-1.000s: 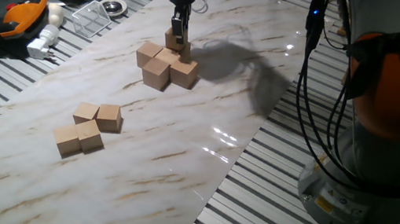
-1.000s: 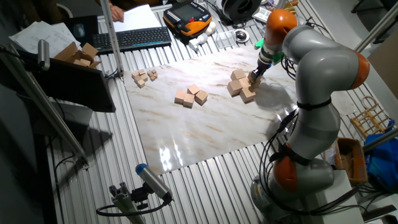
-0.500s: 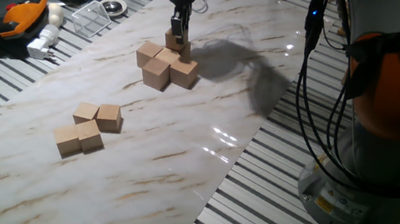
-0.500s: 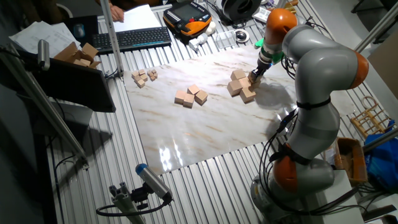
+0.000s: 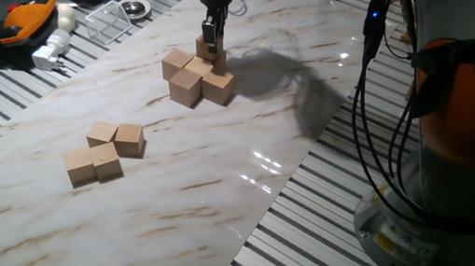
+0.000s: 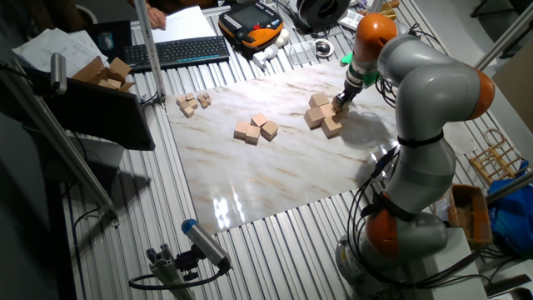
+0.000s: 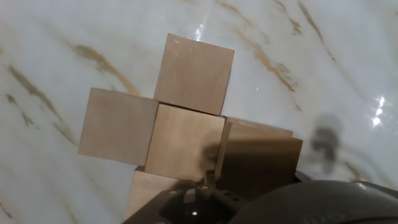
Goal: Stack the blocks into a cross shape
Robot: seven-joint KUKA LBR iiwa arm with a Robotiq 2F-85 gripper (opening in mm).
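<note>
Blocks (image 5: pixel 194 77) clustered in cross layout on marble tabletop (image 5: pixel 245 144), far end. Jaws pinching one block (image 5: pixel 207 49) at cluster's far side, touching neighbours. Second group of blocks (image 5: pixel 104 153) lies well apart, nearer keyboard (image 6: pixel 179 52) side.

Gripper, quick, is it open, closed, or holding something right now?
Gripper: closed on one block at the far side of the cross-shaped cluster; the fingers flank it.
</note>
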